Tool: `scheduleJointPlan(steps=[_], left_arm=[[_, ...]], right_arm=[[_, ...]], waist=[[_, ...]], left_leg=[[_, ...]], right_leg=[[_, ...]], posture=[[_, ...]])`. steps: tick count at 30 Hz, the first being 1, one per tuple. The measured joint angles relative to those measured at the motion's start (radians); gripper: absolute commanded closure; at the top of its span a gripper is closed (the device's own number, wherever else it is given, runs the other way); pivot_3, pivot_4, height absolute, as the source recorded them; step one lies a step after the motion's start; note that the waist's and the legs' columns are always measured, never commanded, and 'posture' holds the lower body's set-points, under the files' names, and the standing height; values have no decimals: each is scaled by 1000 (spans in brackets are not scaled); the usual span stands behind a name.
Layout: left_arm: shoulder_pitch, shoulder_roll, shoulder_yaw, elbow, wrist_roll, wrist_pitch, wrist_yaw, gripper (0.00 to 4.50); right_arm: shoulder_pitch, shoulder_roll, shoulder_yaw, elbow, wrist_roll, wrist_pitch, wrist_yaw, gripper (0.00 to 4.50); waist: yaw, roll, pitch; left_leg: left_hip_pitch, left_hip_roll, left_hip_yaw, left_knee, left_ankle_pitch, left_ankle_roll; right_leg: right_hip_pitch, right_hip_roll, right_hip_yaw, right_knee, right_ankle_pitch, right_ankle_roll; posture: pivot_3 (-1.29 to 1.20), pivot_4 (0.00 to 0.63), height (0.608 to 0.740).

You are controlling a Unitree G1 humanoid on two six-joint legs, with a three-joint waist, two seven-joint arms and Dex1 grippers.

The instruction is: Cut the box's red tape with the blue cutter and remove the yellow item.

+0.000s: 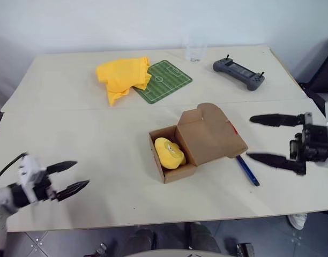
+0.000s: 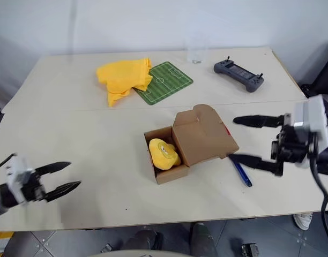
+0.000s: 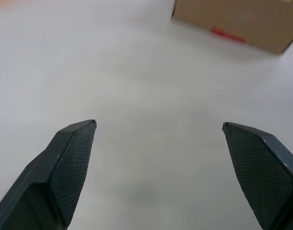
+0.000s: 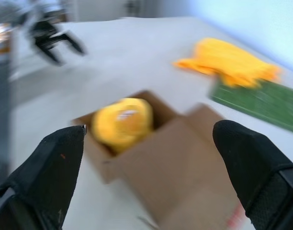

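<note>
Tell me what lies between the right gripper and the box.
In the left eye view, the blue cutter lies on the table between the right gripper and the box.

- The left hand is low at the near left side, above the surface, and it holds nothing.
- Its two black fingers stand wide apart and point toward the right, almost level.
- The right hand is at the right side, higher than the left one, and it is also empty.
- Its fingers are spread wide, one farther and one nearer, and they point to the left.
</note>
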Motion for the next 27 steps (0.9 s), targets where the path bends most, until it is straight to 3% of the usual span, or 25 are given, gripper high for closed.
scheduleJointPlan(steps=[4,8,10,12,15,19,25,27], left_arm=[[-54,78,-23,-174,-84,110,-1,19],[-299,229,-163,-323,-169,312,31,19],[-468,278,-302,-349,-172,402,27,19],[-713,253,-491,-372,-134,482,40,19],[-1001,112,-767,-338,-4,566,87,19],[-1094,-45,-952,-230,124,587,151,19],[-1169,-133,-1133,-92,318,488,149,19],[-1184,-161,-1158,-40,363,440,138,388]], right_arm=[[-18,1,24,-26,8,-18,-3,0],[-45,-10,25,-36,38,3,-19,0],[-40,-13,24,-35,41,11,-27,0],[-47,-13,33,-34,40,13,-36,0],[-17,-15,21,-43,28,13,-60,0],[57,-15,-4,-78,24,33,-104,0],[181,-15,-100,-186,62,95,-167,0],[223,-14,-138,-217,80,111,-178,0]], waist=[[33,0,1],[40,0,1],[32,0,1],[32,0,1],[27,0,1],[7,-1,2],[6,-3,2],[11,-3,3]], left_leg=[[0,-3,-3,3,0,1],[2,-3,-1,3,-1,1],[0,-3,-2,3,-1,1],[-1,-4,-2,3,-1,1],[-2,-4,-1,4,0,1],[-2,-3,0,3,-1,2],[-2,-4,0,4,-1,2],[-2,-4,0,5,-1,2]], right_leg=[[3,-3,-2,1,0,0],[3,-3,-2,2,2,0],[1,-2,-3,4,2,0],[0,-1,-4,4,2,0],[0,1,-4,8,2,0],[-2,2,-4,5,2,0],[-1,2,-4,5,2,0],[-1,1,-4,5,2,1]], posture=[[0,150,740],[0,150,740],[0,150,740],[0,150,740],[0,150,740],[0,150,740],[0,150,740],[0,150,740]])
